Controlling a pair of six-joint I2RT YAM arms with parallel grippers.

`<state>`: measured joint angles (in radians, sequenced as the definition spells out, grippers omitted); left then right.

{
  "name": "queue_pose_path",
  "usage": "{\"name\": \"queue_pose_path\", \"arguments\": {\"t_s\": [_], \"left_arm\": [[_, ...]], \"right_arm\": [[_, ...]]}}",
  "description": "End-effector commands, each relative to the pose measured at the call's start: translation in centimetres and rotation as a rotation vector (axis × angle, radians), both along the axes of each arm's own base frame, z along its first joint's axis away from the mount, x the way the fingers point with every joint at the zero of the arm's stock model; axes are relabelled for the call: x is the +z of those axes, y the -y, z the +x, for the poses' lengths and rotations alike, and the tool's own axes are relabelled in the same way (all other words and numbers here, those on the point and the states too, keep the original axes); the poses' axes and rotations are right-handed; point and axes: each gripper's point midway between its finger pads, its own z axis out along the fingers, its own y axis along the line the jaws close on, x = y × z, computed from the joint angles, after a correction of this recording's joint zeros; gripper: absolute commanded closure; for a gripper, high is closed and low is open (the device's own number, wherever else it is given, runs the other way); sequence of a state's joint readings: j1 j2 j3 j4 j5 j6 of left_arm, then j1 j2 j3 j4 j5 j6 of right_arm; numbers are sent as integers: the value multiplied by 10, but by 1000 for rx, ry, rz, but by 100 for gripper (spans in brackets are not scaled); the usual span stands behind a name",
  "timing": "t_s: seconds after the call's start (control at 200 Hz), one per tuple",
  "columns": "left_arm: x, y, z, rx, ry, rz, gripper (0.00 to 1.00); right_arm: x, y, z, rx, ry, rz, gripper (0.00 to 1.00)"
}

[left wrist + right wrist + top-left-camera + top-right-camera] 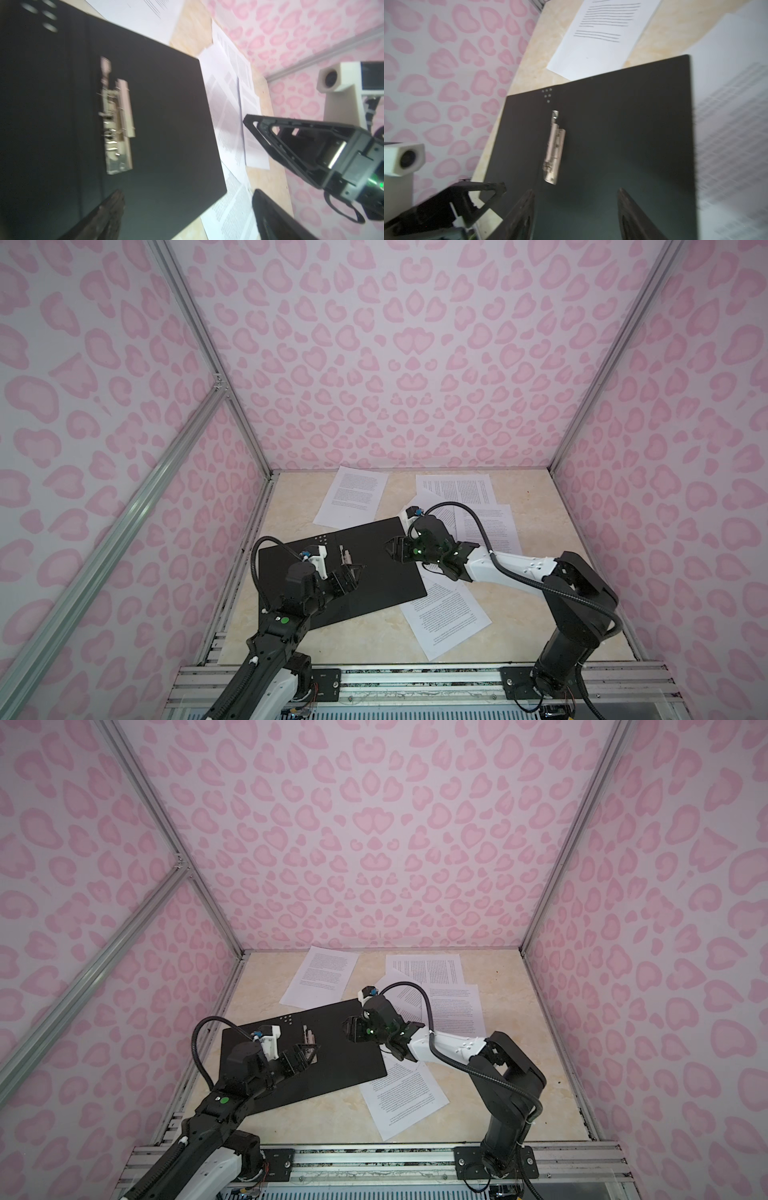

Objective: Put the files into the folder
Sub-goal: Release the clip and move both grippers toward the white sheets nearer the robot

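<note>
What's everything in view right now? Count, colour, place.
folder: 1, black inside up, open flat on the left-centre of the table, right edge over some sheets
clip: 1, metal, on the folder by its spine
files: at least five seen, white with black text, loose at the far side, right and near right of the folder
table: 1, beige marble look
walls: pink spotted print, three sides
rails: silver, near edge and corners
left gripper: open, empty, over the folder near the clip
right gripper: open, empty, over the folder's right half
</note>
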<state>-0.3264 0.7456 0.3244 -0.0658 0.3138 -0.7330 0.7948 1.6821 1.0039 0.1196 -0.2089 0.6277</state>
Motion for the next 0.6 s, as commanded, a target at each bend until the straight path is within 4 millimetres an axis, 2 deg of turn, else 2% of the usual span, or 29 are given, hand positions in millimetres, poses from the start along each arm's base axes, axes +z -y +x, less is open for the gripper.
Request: {"name": "queue_pose_path", "arguments": {"t_s": [0.0,0.09,0.17,0.195,0.21,0.24,0.32,0.485,0.595], "left_arm": [[18,44,2,-130,76,10,3],[16,86,-10,-261,45,31,2],[12,120,-23,-376,4,62,1],[9,129,-27,-403,-13,71,1],[8,135,-30,-425,-22,73,1],[4,147,-36,-466,-40,78,1],[-7,174,-51,-564,-87,94,0],[-25,209,-73,-695,-122,139,0],[-38,224,-82,-749,-168,132,0]], "right_arm": [[-19,49,-15,24,48,-182,33],[-19,86,-22,-33,-6,-154,29],[-26,120,-31,-89,-59,-177,24],[-30,130,-34,-105,-68,-183,21],[-32,137,-37,-123,-75,-185,16],[-37,150,-40,-159,-87,-194,10],[-47,176,-52,-225,-136,-200,3],[-68,226,-84,-383,-205,-194,2],[-71,240,-104,-420,-250,-176,2]]}}
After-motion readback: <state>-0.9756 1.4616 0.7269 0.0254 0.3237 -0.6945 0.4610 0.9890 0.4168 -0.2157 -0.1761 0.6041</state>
